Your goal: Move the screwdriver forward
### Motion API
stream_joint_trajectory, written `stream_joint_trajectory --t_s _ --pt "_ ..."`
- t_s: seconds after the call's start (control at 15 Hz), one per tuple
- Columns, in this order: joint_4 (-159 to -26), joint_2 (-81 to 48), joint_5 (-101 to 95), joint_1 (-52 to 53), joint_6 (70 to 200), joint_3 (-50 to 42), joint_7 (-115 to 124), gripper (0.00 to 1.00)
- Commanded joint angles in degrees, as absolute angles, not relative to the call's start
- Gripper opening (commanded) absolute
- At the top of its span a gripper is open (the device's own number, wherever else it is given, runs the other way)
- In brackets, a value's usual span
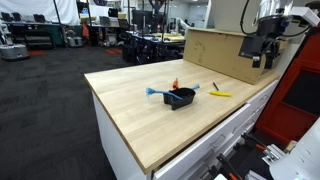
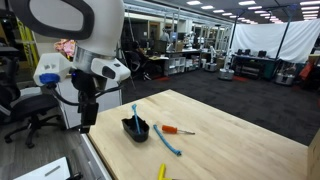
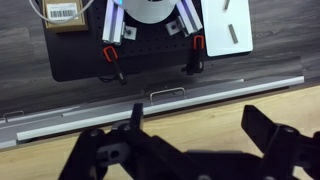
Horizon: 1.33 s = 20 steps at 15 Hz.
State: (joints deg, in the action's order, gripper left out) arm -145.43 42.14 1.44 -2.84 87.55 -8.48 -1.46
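Observation:
The screwdriver [image 1: 175,83], small with an orange-red handle, lies on the wooden table just behind the black bowl [image 1: 180,99]. It also shows in an exterior view [image 2: 170,130], beside the bowl [image 2: 136,129]. My gripper [image 1: 260,62] hangs in the air near the table's edge, well away from the screwdriver; it also shows in an exterior view [image 2: 86,120]. In the wrist view the gripper [image 3: 198,125] is open and empty over the bare table edge. The screwdriver is out of the wrist view.
A light-blue-handled tool [image 1: 155,92] lies against the bowl. A thin yellow stick [image 1: 220,94] lies on the table past the bowl. A large cardboard box [image 1: 215,50] stands at the back of the table. Drawers [image 3: 170,95] run under the table edge.

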Motion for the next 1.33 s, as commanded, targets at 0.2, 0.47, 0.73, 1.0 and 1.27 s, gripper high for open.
stream_joint_trajectory --t_s 0.2,0.47,0.73,1.0,1.27 --pt "-140.39 34.1 10.4 -3.63 91.46 -7.99 1.37 1.0" --pt "-136.02 27.46 16.48 -3.89 99.71 -5.33 9.02 1.0" --pt "-128.81 18.1 18.31 -3.38 105.76 -2.48 16.46 1.0" --pt "-121.4 9.44 17.82 -3.03 109.65 -0.47 24.37 1.0" --pt "-120.59 8.57 17.25 -2.56 108.85 -0.65 25.52 1.0"
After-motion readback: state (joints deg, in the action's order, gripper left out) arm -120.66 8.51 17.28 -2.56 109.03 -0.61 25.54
